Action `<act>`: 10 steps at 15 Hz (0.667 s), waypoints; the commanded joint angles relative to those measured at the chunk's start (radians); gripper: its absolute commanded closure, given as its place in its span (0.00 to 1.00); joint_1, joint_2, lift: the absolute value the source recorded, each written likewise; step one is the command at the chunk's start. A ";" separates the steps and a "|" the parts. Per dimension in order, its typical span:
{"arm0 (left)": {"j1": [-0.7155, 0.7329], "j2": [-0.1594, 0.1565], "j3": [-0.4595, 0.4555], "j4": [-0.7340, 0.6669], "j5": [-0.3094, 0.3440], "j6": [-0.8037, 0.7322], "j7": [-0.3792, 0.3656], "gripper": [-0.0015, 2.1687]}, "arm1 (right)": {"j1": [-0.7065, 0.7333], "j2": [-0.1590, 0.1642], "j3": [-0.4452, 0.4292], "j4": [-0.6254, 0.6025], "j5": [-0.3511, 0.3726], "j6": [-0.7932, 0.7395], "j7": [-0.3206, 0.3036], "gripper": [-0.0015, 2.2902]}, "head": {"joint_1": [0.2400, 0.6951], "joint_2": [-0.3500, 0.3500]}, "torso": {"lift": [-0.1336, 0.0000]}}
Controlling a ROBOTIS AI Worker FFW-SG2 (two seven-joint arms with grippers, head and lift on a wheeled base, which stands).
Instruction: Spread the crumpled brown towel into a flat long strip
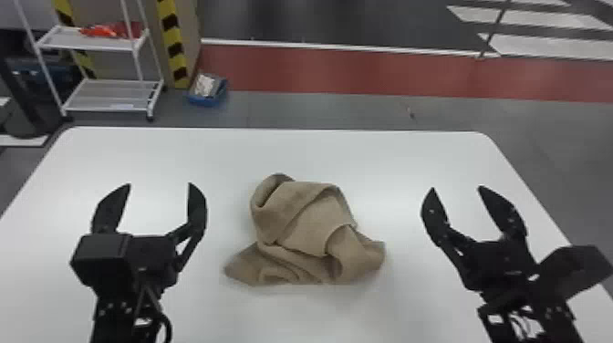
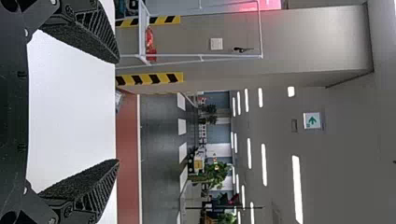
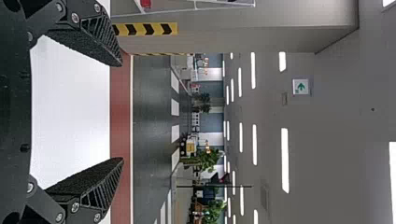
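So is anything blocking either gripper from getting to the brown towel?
Nothing visible does: only bare white table lies between the left gripper, the towel and the right gripper.

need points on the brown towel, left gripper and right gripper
Brown towel (image 1: 303, 223): head view, middle of the crumpled heap.
Left gripper (image 1: 159, 184): head view, midway between its fingertips.
Right gripper (image 1: 456, 188): head view, midway between its fingertips.

This looks like an open industrial or lab-style hall. Yellow-and-black hazard tape (image 1: 174, 45) edges a column, and a white wheeled rack (image 1: 93, 43) stands beside it. A red floor lane (image 1: 342, 68), rows of ceiling lights (image 2: 297, 186) and a green exit sign (image 2: 312, 121) show too.
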 commanded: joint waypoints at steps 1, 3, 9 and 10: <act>0.011 0.001 0.005 -0.013 -0.002 0.002 0.000 0.07 | 0.002 0.001 0.002 -0.006 0.000 0.000 0.000 0.08 | 1.00 0.35 | 0.07; 0.020 0.002 0.006 -0.022 -0.002 0.002 -0.001 0.07 | 0.010 0.001 0.003 -0.012 0.000 0.000 0.000 0.08 | 1.00 0.35 | 0.07; 0.031 0.002 0.006 -0.043 -0.007 0.005 -0.012 0.07 | 0.030 0.001 0.000 -0.030 0.000 0.000 0.000 0.08 | 1.00 0.35 | 0.07; 0.034 0.002 0.011 -0.046 -0.007 0.005 -0.015 0.07 | 0.030 0.001 -0.001 -0.032 0.000 0.000 0.000 0.08 | 1.00 0.35 | 0.07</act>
